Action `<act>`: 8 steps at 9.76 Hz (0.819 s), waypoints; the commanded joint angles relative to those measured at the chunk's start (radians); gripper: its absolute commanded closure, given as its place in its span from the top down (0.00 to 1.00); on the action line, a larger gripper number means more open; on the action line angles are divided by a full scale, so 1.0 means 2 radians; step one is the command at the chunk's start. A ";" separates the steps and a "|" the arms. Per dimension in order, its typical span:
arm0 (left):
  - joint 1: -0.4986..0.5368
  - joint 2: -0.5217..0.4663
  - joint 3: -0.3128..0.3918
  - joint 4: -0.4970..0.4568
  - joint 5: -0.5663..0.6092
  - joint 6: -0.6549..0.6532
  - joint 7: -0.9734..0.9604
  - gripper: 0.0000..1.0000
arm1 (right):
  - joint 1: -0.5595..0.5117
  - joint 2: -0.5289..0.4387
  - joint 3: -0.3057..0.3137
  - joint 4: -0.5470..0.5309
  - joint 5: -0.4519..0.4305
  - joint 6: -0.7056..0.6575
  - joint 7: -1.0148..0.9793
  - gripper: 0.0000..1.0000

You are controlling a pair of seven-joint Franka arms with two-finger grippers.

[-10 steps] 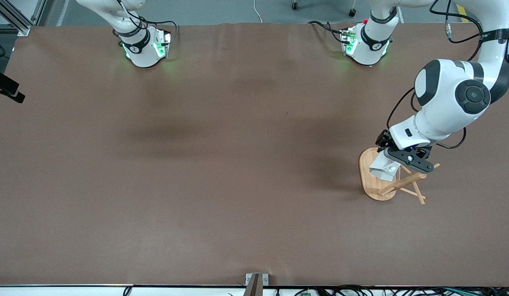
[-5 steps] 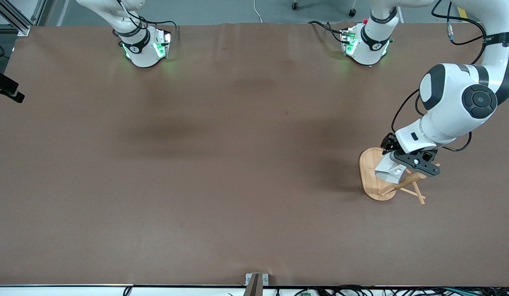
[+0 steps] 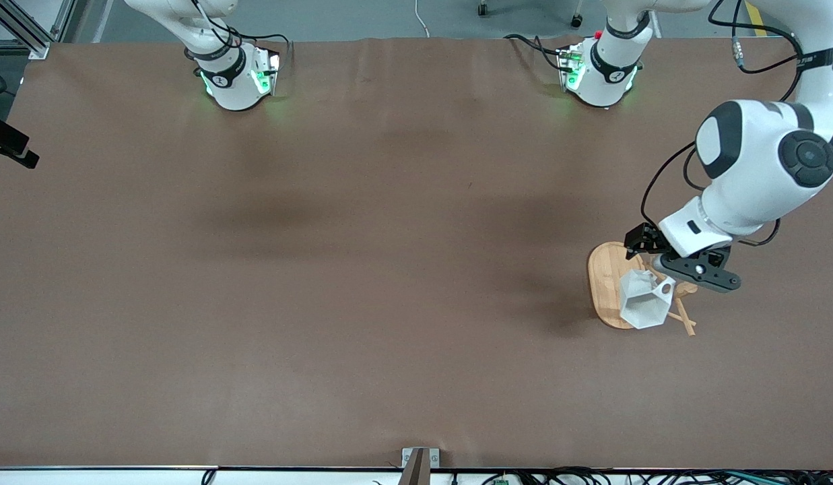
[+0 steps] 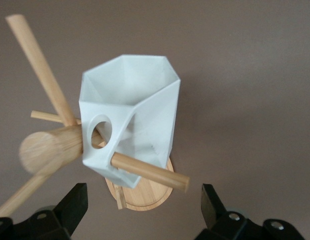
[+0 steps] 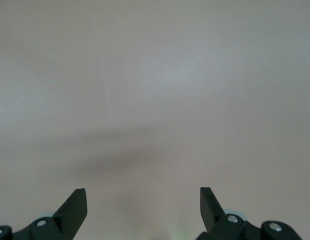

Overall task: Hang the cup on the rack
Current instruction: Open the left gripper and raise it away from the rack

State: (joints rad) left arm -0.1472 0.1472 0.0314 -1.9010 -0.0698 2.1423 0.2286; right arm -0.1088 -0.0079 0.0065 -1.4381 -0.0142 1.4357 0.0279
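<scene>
Cup: the small white faceted cup with a polygonal rim (image 3: 646, 301) (image 4: 129, 119) hangs on the rack, a thin peg (image 4: 145, 170) passing through the round hole in its side handle; its open mouth tilts away from the post.
Rack: the light bamboo mug tree with an oval flat base (image 3: 606, 283) (image 4: 145, 195) stands on the brown table (image 3: 362, 269) toward the left arm's end; its central post and crosswise pegs rise under the cup.
Left gripper: the black two-finger gripper (image 3: 692, 267) (image 4: 145, 212) hovers over the rack, just beside the cup, fingers spread wide and holding nothing.
Right gripper: (image 5: 143, 207) waits over bare table, well apart from the rack, fingers spread apart, nothing between them.
</scene>
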 commanded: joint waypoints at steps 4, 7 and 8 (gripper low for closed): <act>-0.009 -0.064 0.010 0.112 0.039 -0.229 -0.143 1.00 | -0.005 0.000 0.000 0.002 0.006 -0.004 -0.008 1.00; 0.025 -0.061 -0.042 0.188 0.057 -0.303 -0.143 1.00 | -0.005 0.000 0.000 0.002 0.006 -0.004 -0.009 1.00; 0.044 -0.061 -0.058 0.192 0.058 -0.304 -0.135 1.00 | -0.005 0.000 0.000 0.002 0.006 -0.004 -0.009 1.00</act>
State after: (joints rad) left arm -0.1102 -0.0158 -0.0393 -1.5391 0.0264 1.5595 -0.0488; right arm -0.1109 -0.0077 0.0039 -1.4382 -0.0142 1.4345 0.0261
